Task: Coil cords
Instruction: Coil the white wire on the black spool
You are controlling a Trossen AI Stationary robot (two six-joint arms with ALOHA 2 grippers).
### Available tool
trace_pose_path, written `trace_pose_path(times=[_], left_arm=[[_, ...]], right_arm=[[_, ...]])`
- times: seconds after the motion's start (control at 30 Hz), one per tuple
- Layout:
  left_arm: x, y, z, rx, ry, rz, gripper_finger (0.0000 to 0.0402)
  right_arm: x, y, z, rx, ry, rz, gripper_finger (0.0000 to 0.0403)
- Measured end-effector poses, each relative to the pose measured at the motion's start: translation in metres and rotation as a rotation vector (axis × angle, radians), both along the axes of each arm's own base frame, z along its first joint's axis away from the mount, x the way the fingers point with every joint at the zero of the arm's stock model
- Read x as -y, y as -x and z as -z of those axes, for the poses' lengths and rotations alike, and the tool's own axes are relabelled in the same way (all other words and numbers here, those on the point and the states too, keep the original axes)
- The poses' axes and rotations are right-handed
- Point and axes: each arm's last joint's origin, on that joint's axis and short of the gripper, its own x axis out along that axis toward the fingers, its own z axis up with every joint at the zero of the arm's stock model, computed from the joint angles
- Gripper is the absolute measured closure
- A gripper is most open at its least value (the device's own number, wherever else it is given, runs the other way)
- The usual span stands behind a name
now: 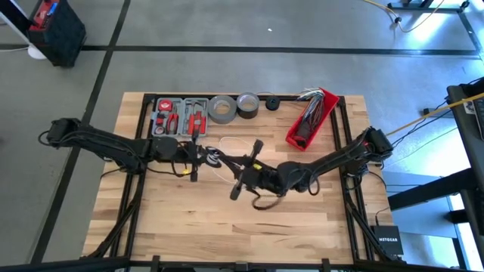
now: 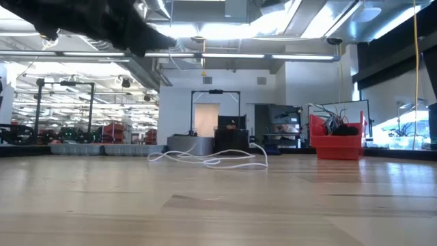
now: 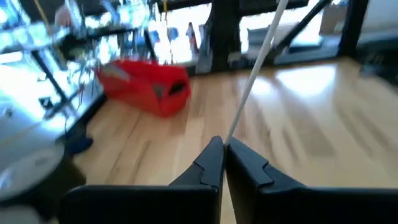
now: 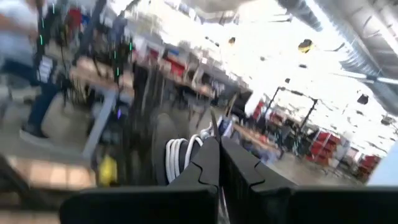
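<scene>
The thin white cord (image 1: 231,142) lies in loose loops on the wooden table near its middle; the low view shows those loops (image 2: 208,161) resting flat. My left gripper (image 1: 206,156) and my right gripper (image 1: 227,163) are at different heights above the table's middle, both shut on the cord. In the left wrist view the cord (image 3: 258,62) runs straight away from my left gripper (image 3: 224,148). In the right wrist view a small coil of several white turns (image 4: 179,157) sits beside my right gripper (image 4: 217,146). My left gripper pinches one strand of the cord (image 3: 233,127) between its two fingertips. The strand runs straight and taut away from the tips, clear of the table. My right gripper is shut at the small coil (image 4: 198,138), whose turns lie against one finger's outer side. Its fingers hide which strand is between them.
A grey tool tray (image 1: 178,117), two grey tape rolls (image 1: 221,108) (image 1: 247,104) and a red bin (image 1: 311,119) with wires stand along the table's far edge. The near half of the table (image 1: 227,227) is bare wood.
</scene>
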Motion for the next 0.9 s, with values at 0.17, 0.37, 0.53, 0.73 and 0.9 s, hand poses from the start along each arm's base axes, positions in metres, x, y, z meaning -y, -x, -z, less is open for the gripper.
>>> trace_pose_path(times=[0.17, 0.37, 0.53, 0.73, 0.9], left_arm=[[-0.001, 0.002, 0.006, -0.065, -0.04, 0.001, 0.0394], [-0.005, 0.002, 0.005, -0.062, -0.05, -0.006, 0.04], [-0.005, 0.003, 0.005, -0.068, -0.055, -0.006, 0.04], [-0.01, 0.016, -0.001, -0.1, -0.086, -0.063, 0.0401], [-0.021, 0.041, -0.013, -0.117, -0.133, -0.206, 0.0401]], right_arm=[[-0.018, 0.013, -0.012, 0.071, 0.031, -0.03, 0.0397], [-0.031, 0.02, -0.014, 0.062, 0.065, -0.006, 0.0397], [-0.024, 0.017, -0.012, 0.031, 0.065, 0.05, 0.0397], [-0.007, 0.007, -0.003, -0.064, 0.102, 0.101, 0.0397], [0.003, -0.001, 0.006, -0.148, 0.114, 0.118, 0.0397]])
